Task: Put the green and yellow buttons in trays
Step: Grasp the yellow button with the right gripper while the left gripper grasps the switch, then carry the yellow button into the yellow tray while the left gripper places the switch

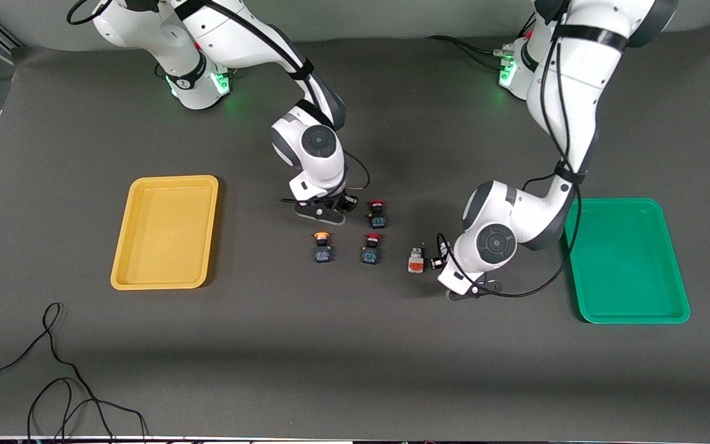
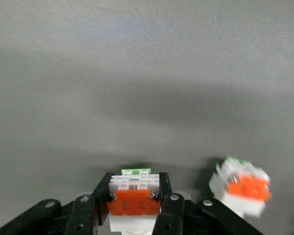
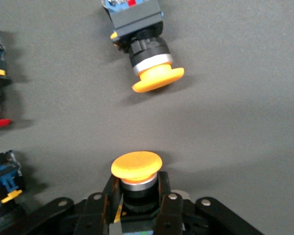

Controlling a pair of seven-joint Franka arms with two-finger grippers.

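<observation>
Four small buttons in play: two with yellow caps on dark bodies, two white blocks with orange faces.
Held white button (image 2: 133,201): clamped between the left gripper's (image 1: 436,264) fingers (image 2: 167,198), orange face toward the wrist camera, down at the table (image 1: 355,370).
Loose white button (image 1: 415,261): on the table just beside the held one, on its right-arm side, tilted in the left wrist view.
Held yellow button (image 3: 136,171): pinched at its dark neck by the right gripper's (image 1: 338,206) fingers (image 3: 113,193), cap sticking out past the fingertips.
Loose yellow button (image 1: 322,246): lying on the table, nearer the front camera than the right gripper, apart from it.
Red-capped switches (image 1: 376,213): two, one beside the right gripper toward the left arm's end, the other (image 1: 371,248) beside the loose yellow button.
Left arm: folded down low, wrist pointing nearly straight down at the table, between the loose white button and the green tray (image 1: 629,308).
Right arm: elbow bent, wrist pointing straight down at the button cluster.
Yellow tray (image 1: 164,280): well apart from the loose yellow button, toward the right arm's end.
Green tray: toward the left arm's end, near the left arm's wrist.
Cables (image 1: 53,370): loose black loops on the table, nearer the front camera than the yellow tray.
</observation>
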